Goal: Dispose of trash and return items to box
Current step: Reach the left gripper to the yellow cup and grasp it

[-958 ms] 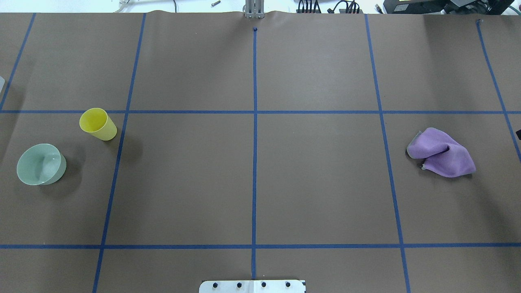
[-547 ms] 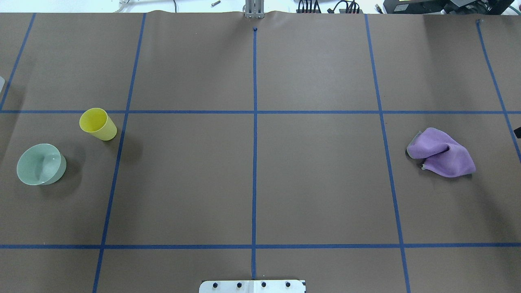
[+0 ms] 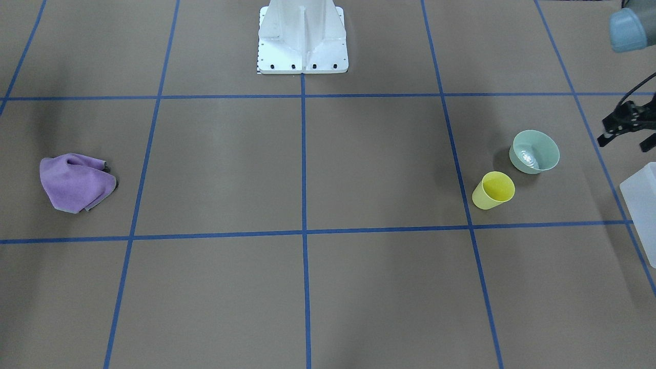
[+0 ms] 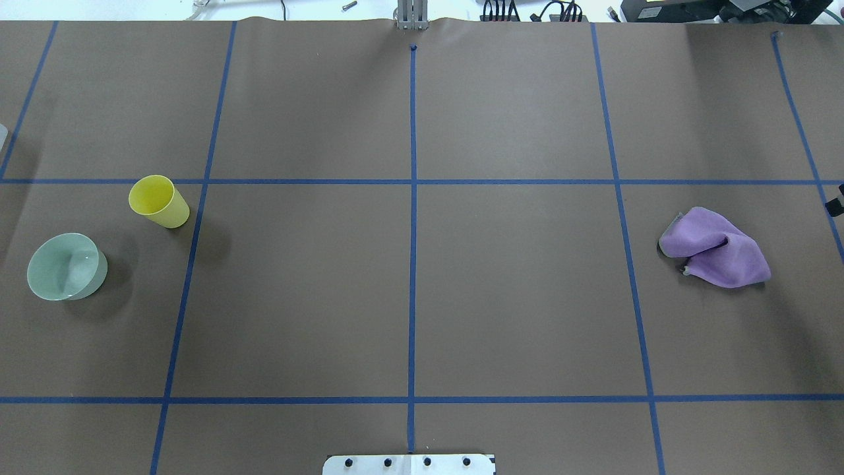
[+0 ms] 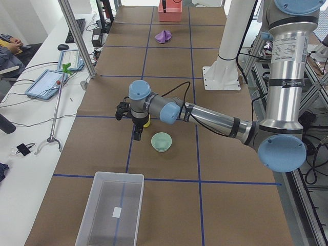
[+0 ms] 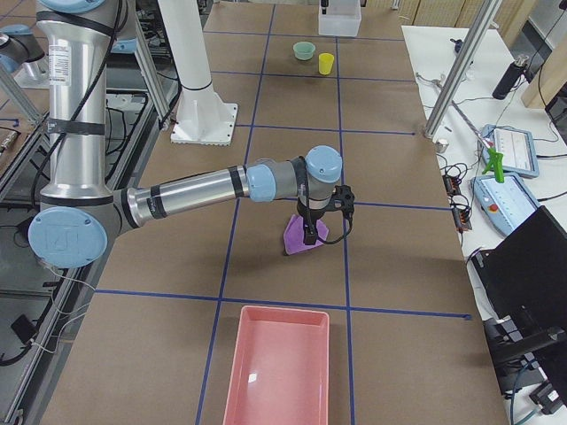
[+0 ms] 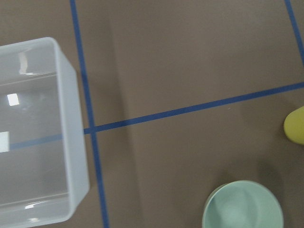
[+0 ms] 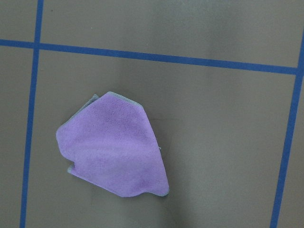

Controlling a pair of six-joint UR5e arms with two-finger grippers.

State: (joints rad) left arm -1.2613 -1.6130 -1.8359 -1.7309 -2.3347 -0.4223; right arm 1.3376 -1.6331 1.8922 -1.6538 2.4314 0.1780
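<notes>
The yellow cup [image 4: 158,201] and the mint-green bowl [image 4: 66,266] stand upright and apart on the table's left side. The frosted box [image 5: 113,210] stands empty beyond them at the table's left end. My left gripper [image 3: 626,141] hovers high beside the bowl [image 3: 534,151], between it and the box [image 3: 640,205]; its fingers look spread and hold nothing. My right gripper [image 6: 308,235] hangs above the purple cloth [image 6: 297,241]. Only a sliver of it shows at the overhead view's right edge [image 4: 836,206], but it is open.
A pink tray [image 6: 279,363] stands at the table's right end, past the purple cloth [image 4: 715,247]. The white robot base [image 3: 302,38] is at the middle of the near edge. Blue tape lines grid the brown table.
The dark sliver of my right gripper at the overhead view's right edge has crept up and slightly inward. The cup, bowl and cloth have not moved.
</notes>
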